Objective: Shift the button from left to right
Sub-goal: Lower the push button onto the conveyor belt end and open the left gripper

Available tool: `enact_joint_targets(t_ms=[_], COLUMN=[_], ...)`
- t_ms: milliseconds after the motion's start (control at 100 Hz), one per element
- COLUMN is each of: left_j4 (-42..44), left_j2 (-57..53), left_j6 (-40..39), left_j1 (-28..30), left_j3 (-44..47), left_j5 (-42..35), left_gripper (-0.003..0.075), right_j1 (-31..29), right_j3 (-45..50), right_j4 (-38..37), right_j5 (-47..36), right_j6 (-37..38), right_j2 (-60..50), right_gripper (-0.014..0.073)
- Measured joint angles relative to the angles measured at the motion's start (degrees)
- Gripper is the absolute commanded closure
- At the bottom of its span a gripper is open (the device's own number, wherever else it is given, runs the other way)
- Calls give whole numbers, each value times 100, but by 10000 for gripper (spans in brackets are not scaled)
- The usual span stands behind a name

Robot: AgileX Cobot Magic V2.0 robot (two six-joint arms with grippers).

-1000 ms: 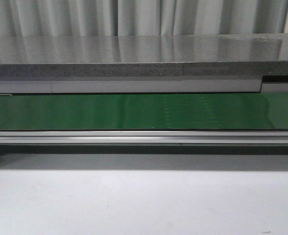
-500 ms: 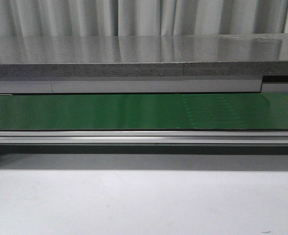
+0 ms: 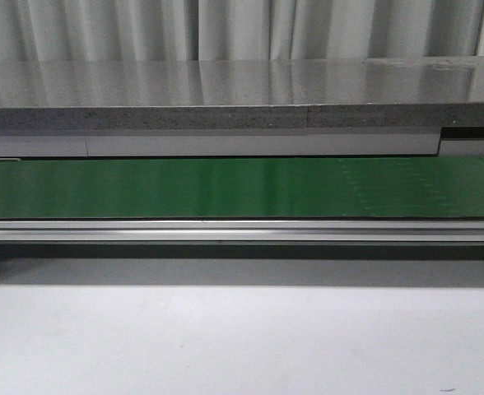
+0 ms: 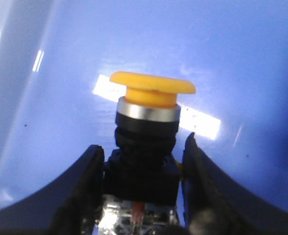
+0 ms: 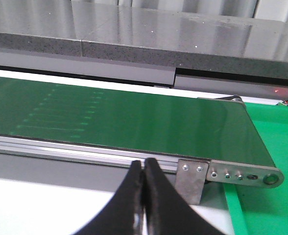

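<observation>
The button (image 4: 146, 129) stands upright between the fingers of the left tool (image 4: 143, 188), which press its black body on both sides, over a glossy blue surface (image 4: 232, 58). The pickup looks made or nearly so; carrying it rightward remains. The right tool (image 5: 144, 196) is empty, fingertips together, near the green conveyor belt (image 5: 134, 117).

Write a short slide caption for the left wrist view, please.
Left pincer closed on the black body of the yellow-capped button, over a glossy blue surface.
</observation>
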Motion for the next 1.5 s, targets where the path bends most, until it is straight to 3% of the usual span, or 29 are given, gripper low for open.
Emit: enact_joint_targets(t_ms=[260,670,1200,1320,1500], left_j4=[-253,-307,-343,-366,-404], left_j2=[-775,-833,-477,-297,-297], left_j6=[0,0,0,0,0], left_j1=[-473,-1663,-1778,-1778,-1778], left_j3=[0,0,0,0,-67], left_j5=[126,29,-17,-31,-41], left_gripper=[715,715,707,596,202], right_j1=[0,0,0,0,0], right_j3=[0,0,0,0,0], right_j4=[0,0,0,0,0], right_j5=[0,0,0,0,0], right_j6=[0,0,0,0,0], right_j2=[0,0,0,0,0], right_gripper=[662,662,662,662,662])
